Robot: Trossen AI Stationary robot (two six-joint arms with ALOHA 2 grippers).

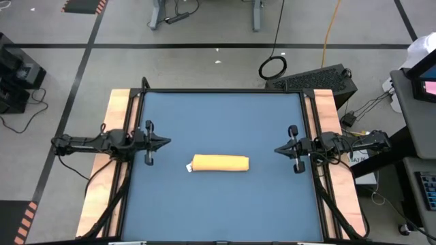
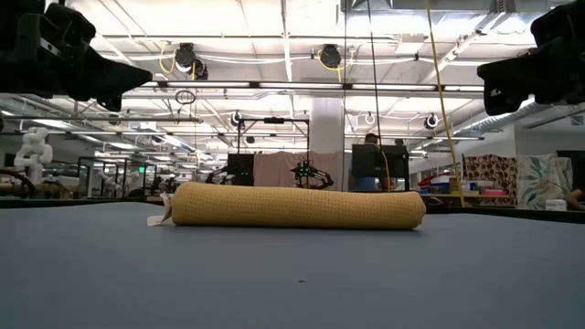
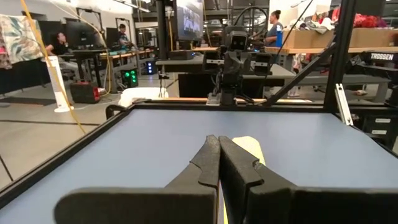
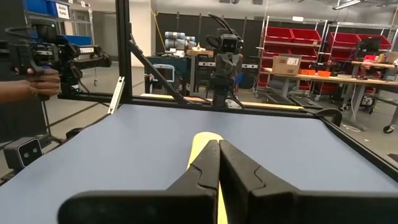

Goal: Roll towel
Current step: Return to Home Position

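Since the towel (image 1: pixel 220 163) lies fully rolled at the middle of the table (image 1: pixel 225 116), we judge homing is in hand: left gripper (image 1: pixel 165 142) and right gripper (image 1: pixel 278 149), well apart either side of it, jaws closed and empty, need only park.

Bright, even overhead light, ceiling lights (image 2: pixel 274 18) glaring in low view, faint shadows on table (image 1: pixel 225 204).
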